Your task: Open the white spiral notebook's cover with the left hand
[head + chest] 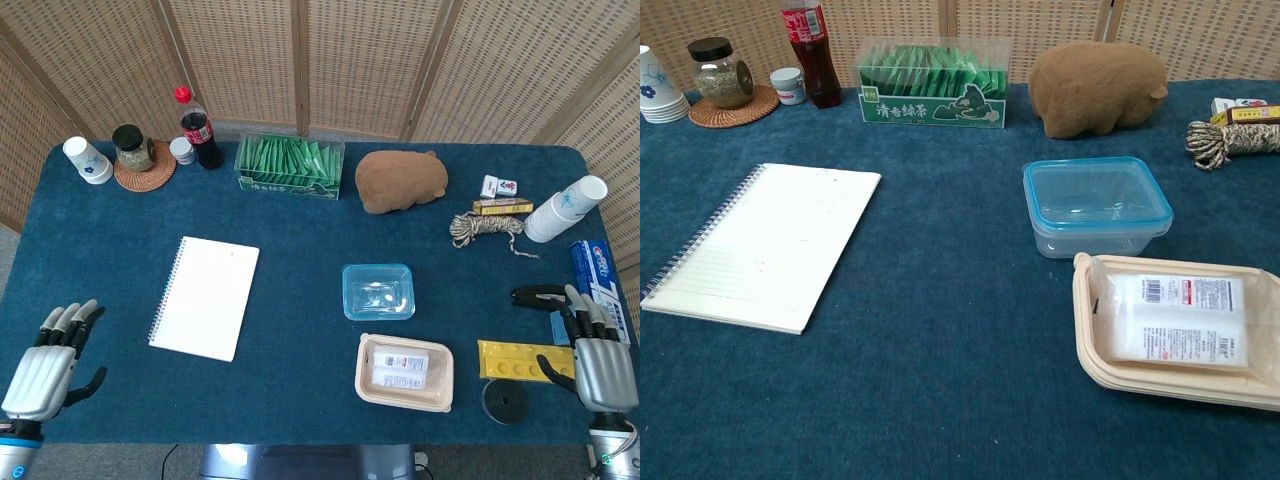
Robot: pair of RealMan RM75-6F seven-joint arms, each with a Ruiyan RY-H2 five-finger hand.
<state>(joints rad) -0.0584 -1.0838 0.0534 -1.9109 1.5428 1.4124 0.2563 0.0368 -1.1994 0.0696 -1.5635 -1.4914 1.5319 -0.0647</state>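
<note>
The white spiral notebook (205,297) lies flat and closed on the blue table, its wire binding along the left edge; the chest view shows the notebook (765,243) at the left. My left hand (48,366) hovers at the table's near left corner, well left of and below the notebook, fingers apart and holding nothing. My right hand (594,360) sits at the near right edge, open and empty, beside a yellow strip (512,362). Neither hand shows in the chest view.
A clear blue-rimmed box (378,291) and a beige food tray (404,372) sit right of centre. Along the back stand paper cups (87,160), a jar (132,148), a cola bottle (199,129), a green tea box (289,167) and a brown plush (401,181). Rope (484,228) and cups (566,208) lie at right.
</note>
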